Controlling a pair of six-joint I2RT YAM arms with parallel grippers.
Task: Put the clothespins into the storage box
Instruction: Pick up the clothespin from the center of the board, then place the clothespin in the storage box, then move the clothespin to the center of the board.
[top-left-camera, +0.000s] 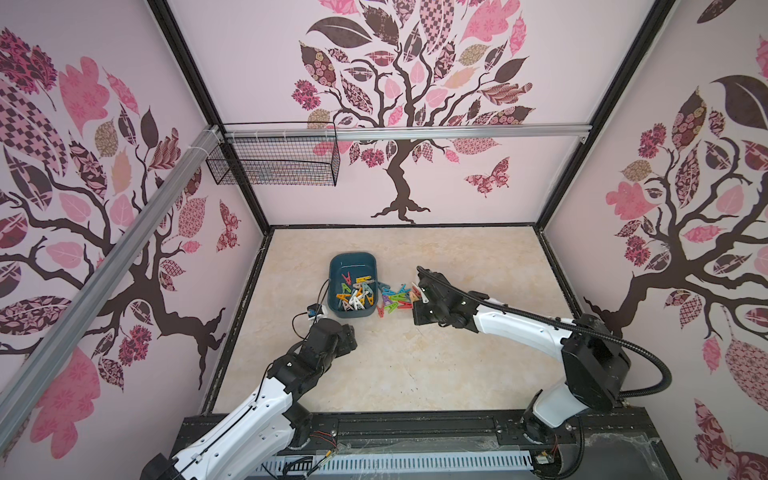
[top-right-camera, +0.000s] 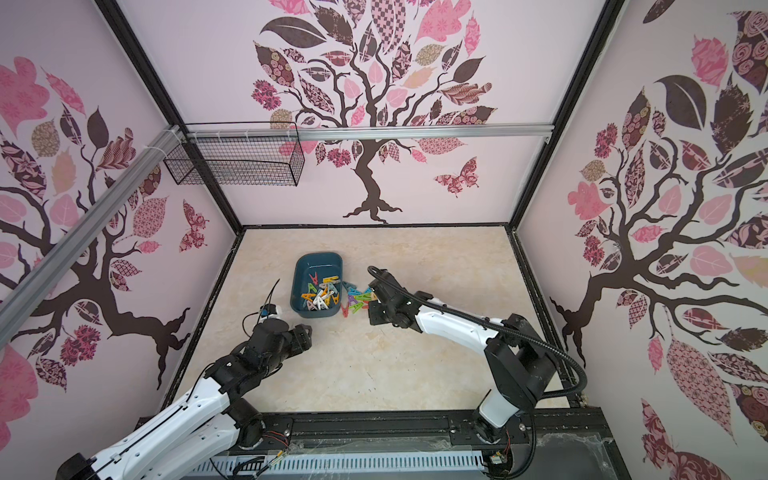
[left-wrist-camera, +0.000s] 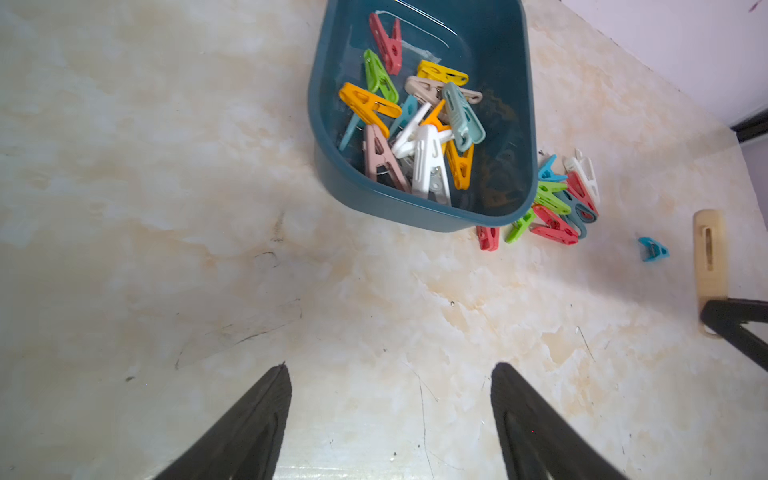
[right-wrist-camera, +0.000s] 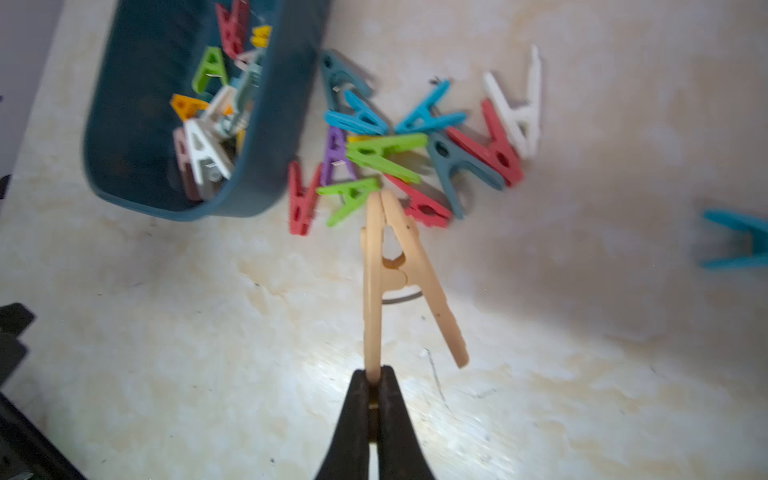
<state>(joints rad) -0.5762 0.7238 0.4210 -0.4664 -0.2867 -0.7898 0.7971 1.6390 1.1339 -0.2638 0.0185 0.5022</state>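
right gripper is clamped on one leg of a beige peg, whose other leg sticks out free and whose pinched tip points toward the loose pile; left gripper hangs spread wide with nothing between its fingers, over bare table just short of the box's near end; the dark teal box sits left of the table's middle, its near half heaped with mixed-colour pegs, its far end bare; the loose pile of red, green, blue, purple and white pegs lies on the table just beside the box's right wall, between the box and the right gripper; one blue peg lies well apart from the pile; the table is cream, marble-patterned and lightly scuffed; a black wire basket hangs from an aluminium rail on the back wall; the walls are pale pink with dark tree and leaf decals.
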